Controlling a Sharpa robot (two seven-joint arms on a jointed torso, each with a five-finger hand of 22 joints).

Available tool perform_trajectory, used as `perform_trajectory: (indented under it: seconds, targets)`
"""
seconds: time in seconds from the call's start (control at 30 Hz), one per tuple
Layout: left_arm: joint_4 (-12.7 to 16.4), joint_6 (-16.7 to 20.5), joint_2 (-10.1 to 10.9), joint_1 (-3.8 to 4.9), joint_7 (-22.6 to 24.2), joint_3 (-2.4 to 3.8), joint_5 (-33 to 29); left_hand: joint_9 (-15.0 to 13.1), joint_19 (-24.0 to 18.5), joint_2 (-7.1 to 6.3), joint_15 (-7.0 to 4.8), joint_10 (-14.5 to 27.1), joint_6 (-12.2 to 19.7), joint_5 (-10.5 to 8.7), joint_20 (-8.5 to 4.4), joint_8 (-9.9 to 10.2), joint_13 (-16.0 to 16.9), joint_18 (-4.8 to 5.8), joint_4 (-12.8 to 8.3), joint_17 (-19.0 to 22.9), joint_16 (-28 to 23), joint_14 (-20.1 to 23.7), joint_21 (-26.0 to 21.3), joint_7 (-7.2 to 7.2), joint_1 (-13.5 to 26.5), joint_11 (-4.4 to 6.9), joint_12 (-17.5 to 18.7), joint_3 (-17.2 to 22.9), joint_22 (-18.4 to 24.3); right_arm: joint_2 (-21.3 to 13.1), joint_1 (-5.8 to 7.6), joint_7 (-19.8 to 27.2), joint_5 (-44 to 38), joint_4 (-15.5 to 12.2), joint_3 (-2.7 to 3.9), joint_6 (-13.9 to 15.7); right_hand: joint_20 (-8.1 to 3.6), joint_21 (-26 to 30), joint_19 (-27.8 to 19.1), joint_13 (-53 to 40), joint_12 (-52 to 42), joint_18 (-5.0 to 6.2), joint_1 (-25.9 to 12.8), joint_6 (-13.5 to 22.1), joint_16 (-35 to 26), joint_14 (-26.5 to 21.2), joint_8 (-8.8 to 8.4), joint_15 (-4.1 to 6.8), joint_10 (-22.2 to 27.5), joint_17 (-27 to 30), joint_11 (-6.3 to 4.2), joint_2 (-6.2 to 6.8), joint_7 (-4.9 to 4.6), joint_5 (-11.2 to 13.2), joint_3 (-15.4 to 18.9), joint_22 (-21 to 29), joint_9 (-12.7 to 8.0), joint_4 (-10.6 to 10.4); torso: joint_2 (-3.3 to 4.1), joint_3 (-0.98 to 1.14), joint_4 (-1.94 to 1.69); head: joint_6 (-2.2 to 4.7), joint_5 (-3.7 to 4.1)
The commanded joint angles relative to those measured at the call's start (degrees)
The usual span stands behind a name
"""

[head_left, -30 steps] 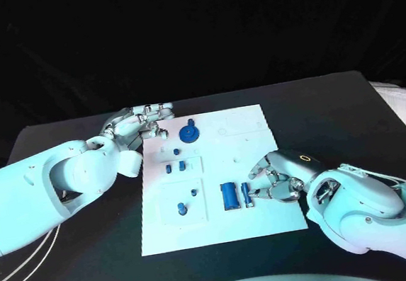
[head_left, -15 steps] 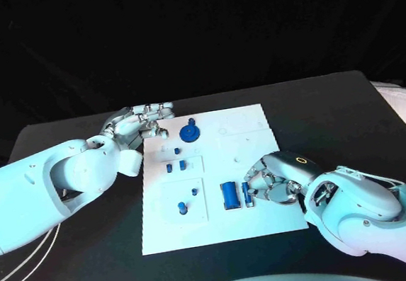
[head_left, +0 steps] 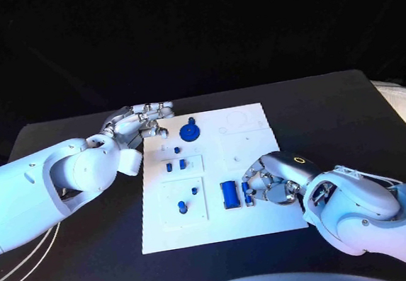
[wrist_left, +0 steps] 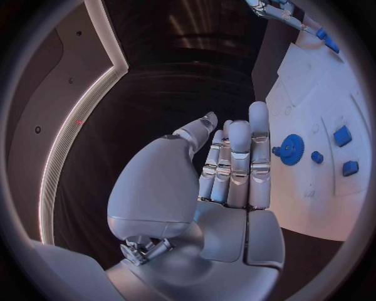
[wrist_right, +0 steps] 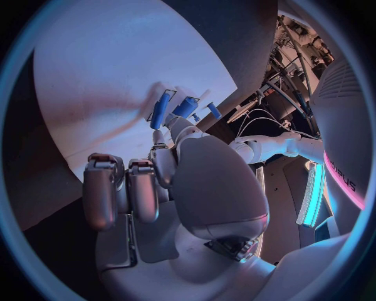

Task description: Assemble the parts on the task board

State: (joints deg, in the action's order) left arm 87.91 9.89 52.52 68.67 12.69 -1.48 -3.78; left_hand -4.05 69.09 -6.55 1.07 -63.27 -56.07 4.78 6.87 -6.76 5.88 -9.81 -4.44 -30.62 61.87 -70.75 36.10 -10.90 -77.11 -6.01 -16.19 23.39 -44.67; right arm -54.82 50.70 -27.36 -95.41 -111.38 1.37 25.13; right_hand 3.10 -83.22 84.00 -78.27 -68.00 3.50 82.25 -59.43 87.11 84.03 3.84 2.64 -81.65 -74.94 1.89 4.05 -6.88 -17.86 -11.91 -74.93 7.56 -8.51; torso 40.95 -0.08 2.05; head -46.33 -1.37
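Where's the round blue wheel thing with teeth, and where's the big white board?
Round blue toothed gear (wrist_left: 291, 149), left wrist view, on its flat face.
White flat task board (head_left: 260, 211), head view, on a bare part near its front edge.

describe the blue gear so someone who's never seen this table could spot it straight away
Start at the white task board in the middle of the black table and go to its far edge, near the left hand. The gear lies there on the board, just beside that hand's fingertips. It is the one round, toothed blue disc; the other blue parts nearby are small blocks and pegs.
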Motion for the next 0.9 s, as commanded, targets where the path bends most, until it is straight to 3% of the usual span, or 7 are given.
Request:
perform_trajectory:
  seconds: [0.03, 0.63, 0.9]
  targets:
    - [0.09, -0.95, -0.09, 0.02, 0.14, 0.03, 0.32, -0.05, -0.35, 0.46, 0.07, 0.42, 0.43, 0.4, -0.08, -0.39, -0.07, -0.66, -0.04, 0.05, 0.31, 0.46, -0.16, 0.08, 0.14, -0.13, -0.26, -0.13, 0.05, 0.18, -0.07, 0.5, -0.37, 0.28, -0.02, -2.18, 0.46, -0.4, 1.04, 1.43, -0.36, -0.95, 0.02, -0.46, 0.27, 5.17, -0.2, -0.24, -0.58, -11.32, -0.13, 0.49, -0.09, -0.41, -0.64, -3.91, -0.14, 0.05, 0.0, -0.02, -0.03, 0.03, 0.01]
    - [0.01, -0.69, 0.03, 0.02, -0.11, 0.03, 0.63, -0.06, -0.36, 0.62, 0.05, 0.47, 0.46, 0.41, -0.09, -0.48, -0.08, -0.67, -0.16, 0.13, 0.33, 0.49, -0.14, 0.09, -0.07, -0.12, -0.38, -0.02, 0.05, 0.56, -0.08, 0.7, -0.28, 0.85, -0.04, -2.77, 0.52, -0.5, 1.09, 1.04, -1.07, -0.98, -1.3, -1.86, 0.36, 5.2, 0.05, -0.3, -0.89, -11.44, -0.04, 1.16, -0.16, 0.28, -2.07, -4.07, -0.65, -0.06, -0.03, 0.01, 0.0, -0.2, -0.1]
    - [-0.03, -0.69, -0.08, 0.02, -0.16, 0.03, 0.64, -0.06, -0.36, 0.64, 0.05, 0.48, 0.46, 0.41, -0.09, -0.5, -0.08, -0.67, -0.18, 0.12, 0.35, 0.49, -0.13, 0.08, -0.09, -0.12, -0.4, -0.01, 0.05, 0.75, -0.08, 0.65, -0.7, 1.44, -0.04, -0.94, 0.64, -0.32, 0.92, 1.39, -0.5, -0.92, -2.71, 0.48, 0.16, 5.13, -0.46, -0.47, -0.61, -11.15, 0.21, 2.12, -0.47, 3.34, -2.77, -3.79, -1.95, -0.25, -0.03, -0.02, -0.04, -0.07, -0.17]
